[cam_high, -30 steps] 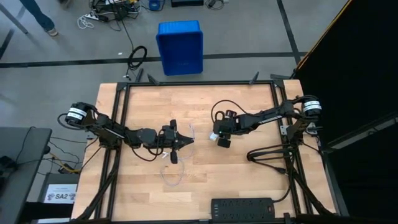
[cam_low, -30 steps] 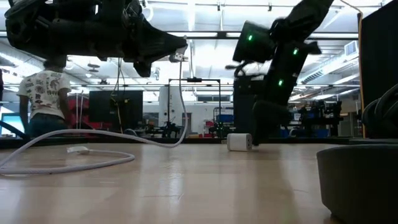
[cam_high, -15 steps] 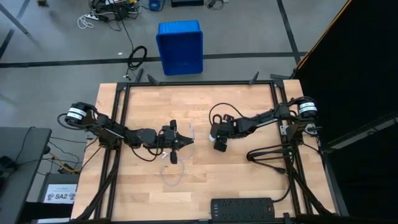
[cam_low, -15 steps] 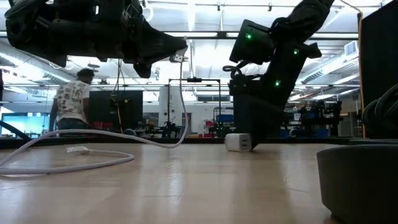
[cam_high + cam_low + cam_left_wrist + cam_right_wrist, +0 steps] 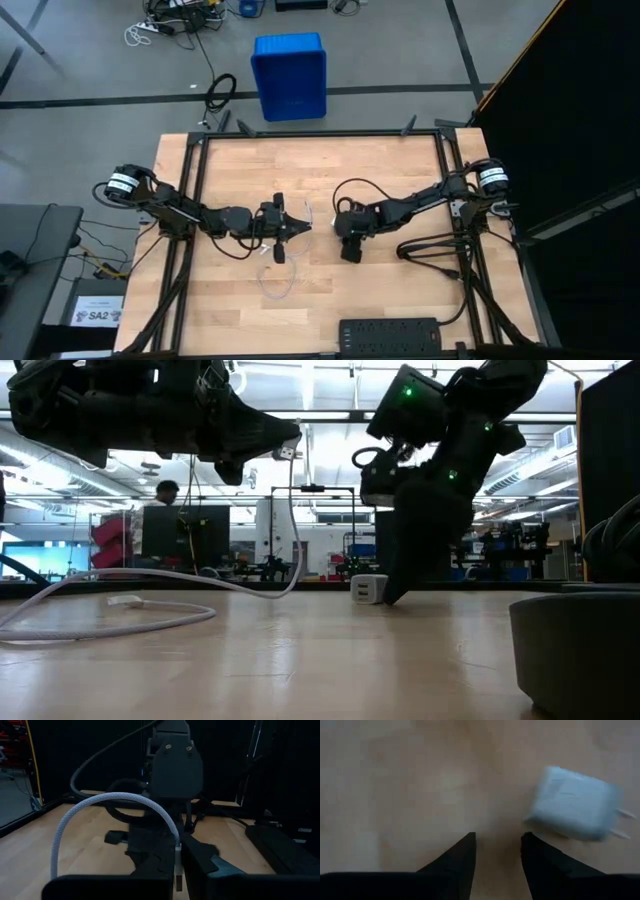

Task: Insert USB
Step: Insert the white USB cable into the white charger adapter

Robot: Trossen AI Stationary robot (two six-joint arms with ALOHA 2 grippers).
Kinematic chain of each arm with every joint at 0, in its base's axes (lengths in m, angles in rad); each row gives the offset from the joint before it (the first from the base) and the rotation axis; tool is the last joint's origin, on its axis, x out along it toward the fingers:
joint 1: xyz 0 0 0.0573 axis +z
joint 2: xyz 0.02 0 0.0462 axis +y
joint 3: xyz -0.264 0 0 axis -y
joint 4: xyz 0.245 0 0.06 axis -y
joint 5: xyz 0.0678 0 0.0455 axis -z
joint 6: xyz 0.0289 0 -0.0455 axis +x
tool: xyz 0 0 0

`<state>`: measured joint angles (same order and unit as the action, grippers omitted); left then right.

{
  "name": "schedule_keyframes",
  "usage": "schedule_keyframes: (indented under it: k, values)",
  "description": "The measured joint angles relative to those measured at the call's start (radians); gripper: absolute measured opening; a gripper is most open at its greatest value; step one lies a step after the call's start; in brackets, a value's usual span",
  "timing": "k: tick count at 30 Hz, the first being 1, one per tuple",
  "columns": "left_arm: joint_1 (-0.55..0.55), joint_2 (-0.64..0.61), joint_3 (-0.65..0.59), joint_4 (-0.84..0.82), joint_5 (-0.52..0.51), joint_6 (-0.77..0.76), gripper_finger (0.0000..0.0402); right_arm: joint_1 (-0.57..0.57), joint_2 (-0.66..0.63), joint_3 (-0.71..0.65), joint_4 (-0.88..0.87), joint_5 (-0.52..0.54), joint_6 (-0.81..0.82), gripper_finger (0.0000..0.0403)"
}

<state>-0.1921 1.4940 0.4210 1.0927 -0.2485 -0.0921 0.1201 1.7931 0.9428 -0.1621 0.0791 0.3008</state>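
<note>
The USB is a thin whitish cable; its loose loops point(image 5: 278, 285) lie on the wood near the table's middle, and one end rises to my left gripper point(image 5: 300, 225), which is raised above the table and shut on the plug end point(image 5: 288, 453). My right gripper point(image 5: 497, 845) is open and points down at the table just right of a small white cube adapter point(image 5: 575, 810). The adapter point(image 5: 368, 588) lies on its side on the wood, and nothing is between the right gripper's fingers. In the high view the right gripper point(image 5: 348, 240) hides most of the adapter. My left gripper pinches the USB's plug end point(image 5: 178, 866) between its two fingers, which lie level and point toward the table's right. The plug tip sticks out past the fingertips. The cable point(image 5: 100, 802) arcs up and back, then hangs slack down to the table. My right gripper has its fingertips close to the table beside the adapter; I cannot tell whether the outer side of one finger point(image 5: 535, 850) touches it.
A black power strip point(image 5: 390, 332) lies at the table's near edge, and its thick black cord point(image 5: 430, 248) coils at the right side. A blue bin point(image 5: 289, 75) stands on the floor beyond the far edge. A person moves in the room behind.
My right gripper has moved toward the table's left and a little toward its near edge, closing on my left gripper. The white cube adapter has slid along the table toward the left with it. My left gripper and the cable have kept still.
</note>
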Motion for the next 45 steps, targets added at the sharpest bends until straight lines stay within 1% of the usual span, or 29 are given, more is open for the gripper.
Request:
schedule_keyframes:
  k: [3,7,9,13,15,18,22,26,27,34,40,45]
  values:
    - [0.000,0.000,0.000,-0.001,0.000,0.000,0.0000,0.013,0.000,0.007,-0.020,-0.006,-0.092,0.0124]
    - [0.000,0.000,0.000,-0.018,0.000,0.000,0.0000,0.039,0.000,0.048,-0.123,0.000,-0.216,0.0123]
    - [0.000,0.000,0.000,-0.019,0.000,0.000,0.0000,0.050,0.000,0.090,-0.209,0.039,-0.221,0.0123]
    - [0.000,0.000,0.000,-0.019,0.000,0.000,0.0000,0.057,-0.003,0.197,-0.345,0.159,-0.220,0.0123]
    - [0.000,0.000,0.000,-0.019,0.000,0.000,0.0000,0.056,-0.003,0.239,-0.374,0.172,-0.268,0.0123]
    - [0.000,0.000,0.000,-0.019,0.002,-0.013,0.0000,0.048,-0.004,0.276,-0.374,0.157,-0.377,0.0125]
    - [0.000,0.000,0.000,-0.020,0.014,-0.018,0.0000,0.005,-0.004,0.281,-0.382,0.114,-0.514,0.0130]
    - [0.000,0.000,0.000,-0.021,0.016,-0.018,0.0000,-0.053,0.005,0.283,-0.400,0.002,-0.579,0.0140]
    - [0.000,0.000,0.000,-0.021,0.016,-0.017,0.0000,-0.065,0.006,0.278,-0.412,-0.008,-0.588,0.0144]
    - [0.000,0.001,0.000,-0.019,0.018,-0.017,0.0000,-0.129,0.006,0.270,-0.397,-0.029,-0.631,0.0192]
    - [0.000,0.001,0.000,-0.015,0.018,-0.017,0.0000,-0.114,0.009,0.252,-0.330,-0.032,-0.678,0.0239]
    - [0.000,0.001,0.000,-0.016,0.018,-0.017,0.0000,-0.100,0.058,0.251,-0.304,-0.009,-0.731,0.0259]
